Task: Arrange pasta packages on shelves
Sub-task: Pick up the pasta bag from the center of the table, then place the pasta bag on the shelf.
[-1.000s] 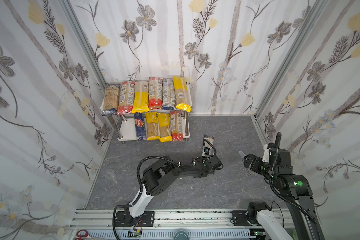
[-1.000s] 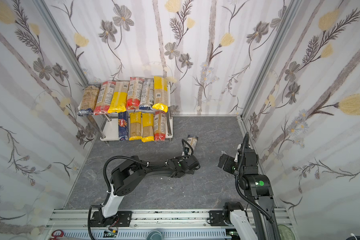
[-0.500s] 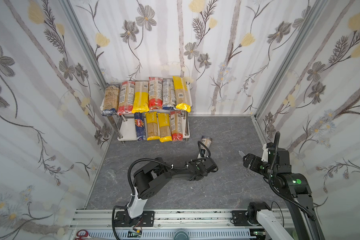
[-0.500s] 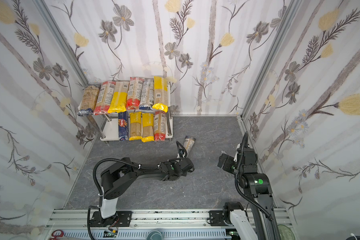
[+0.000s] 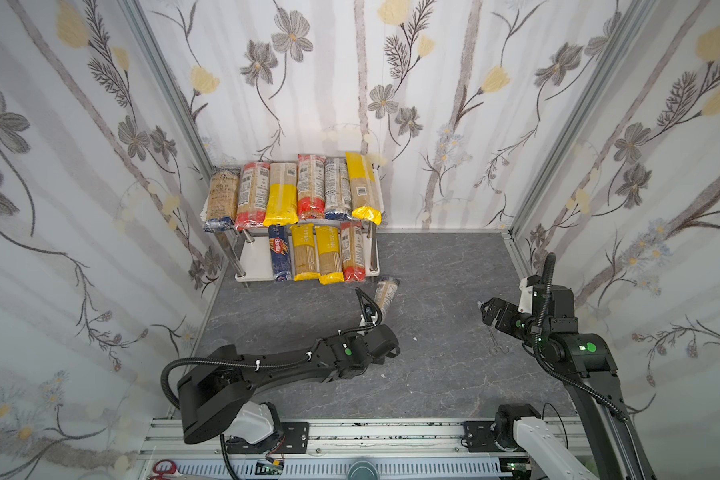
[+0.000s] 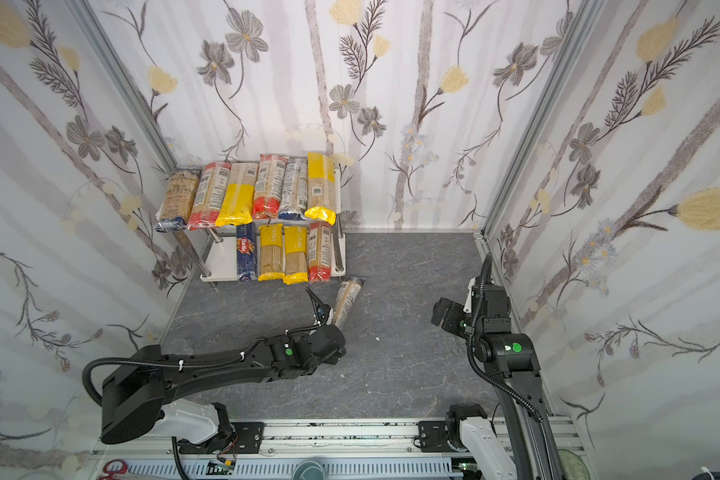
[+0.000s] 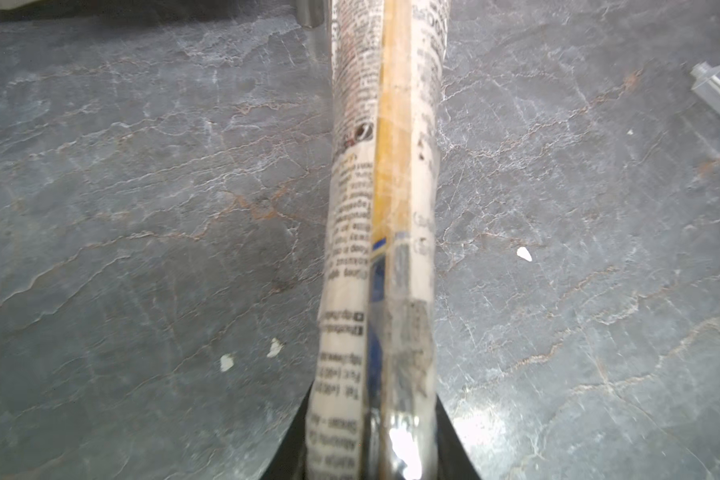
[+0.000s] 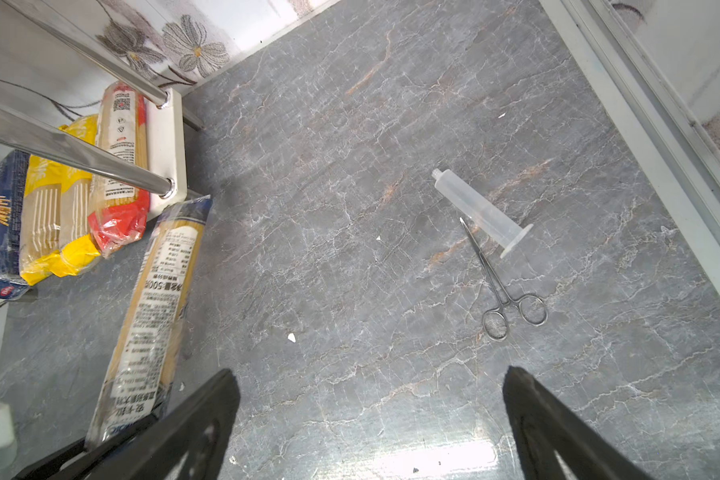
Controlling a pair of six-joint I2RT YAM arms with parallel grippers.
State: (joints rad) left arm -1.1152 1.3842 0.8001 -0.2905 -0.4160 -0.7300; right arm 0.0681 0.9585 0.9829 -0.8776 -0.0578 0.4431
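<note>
Left gripper (image 7: pixel 371 451) is clamped tight on the near end of a spaghetti packet (image 7: pixel 385 187), which stretches straight out ahead of it. Right gripper (image 8: pixel 368 374) hangs wide open, empty, with forceps (image 8: pixel 504 291) ahead of it.

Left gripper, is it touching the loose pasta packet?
Touching. The left wrist view shows the pasta packet pinched at its near end between the jaws of the left gripper.

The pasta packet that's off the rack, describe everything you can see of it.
The pasta packet is long, narrow clear plastic over tan strands, with white printed labels and dark blue ends. It is held above the grey tabletop, its far end beside the lower front corner of the rack. The left end effector is shut on its near end.
</note>
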